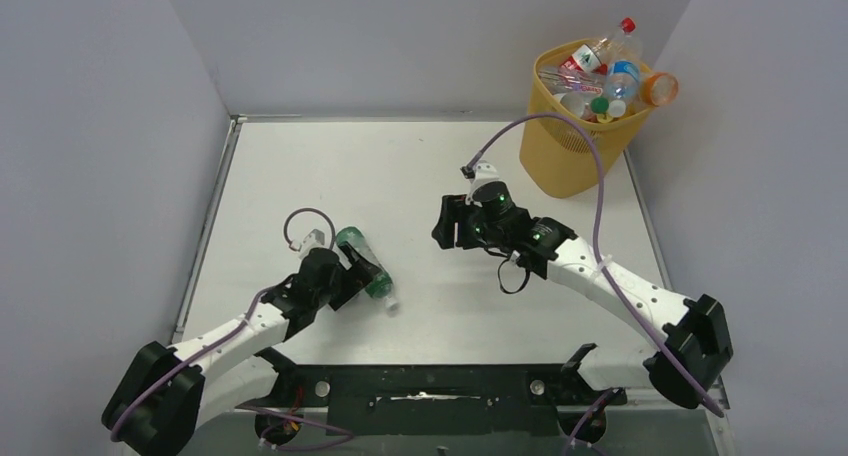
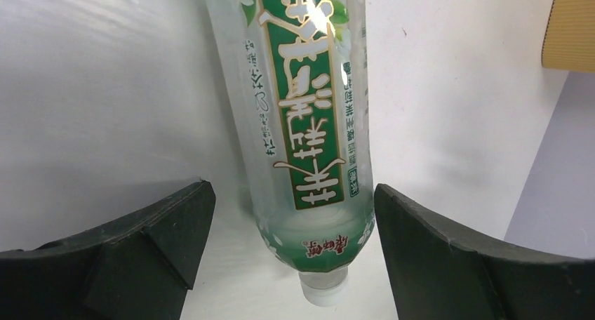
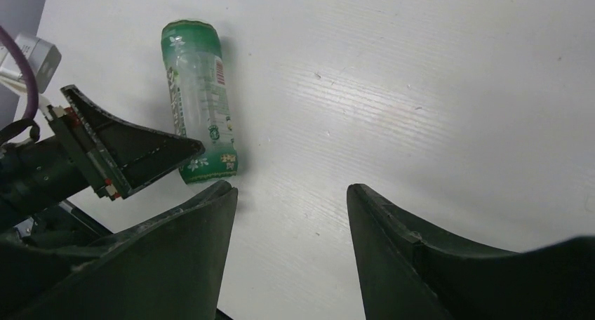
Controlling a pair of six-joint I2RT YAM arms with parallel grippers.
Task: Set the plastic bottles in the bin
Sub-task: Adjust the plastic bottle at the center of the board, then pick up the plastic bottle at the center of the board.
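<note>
One clear plastic bottle (image 1: pixel 377 279) with a green label and white cap lies on the white table. My left gripper (image 1: pixel 352 273) is open and straddles it. In the left wrist view the bottle (image 2: pixel 309 123) lies between the two fingers with its cap toward the camera, and the gripper (image 2: pixel 293 188) does not touch it on either side. My right gripper (image 1: pixel 448 223) is open and empty over the table's middle (image 3: pixel 291 190). Its view shows the same bottle (image 3: pixel 200 95). The yellow-orange bin (image 1: pixel 560 151) stands at the back right, full of several bottles (image 1: pixel 605 71).
Grey walls enclose the table on the left, back and right. The bin's corner (image 2: pixel 572 25) shows at the top right of the left wrist view. A finger of the left gripper (image 3: pixel 133 151) shows beside the bottle in the right wrist view.
</note>
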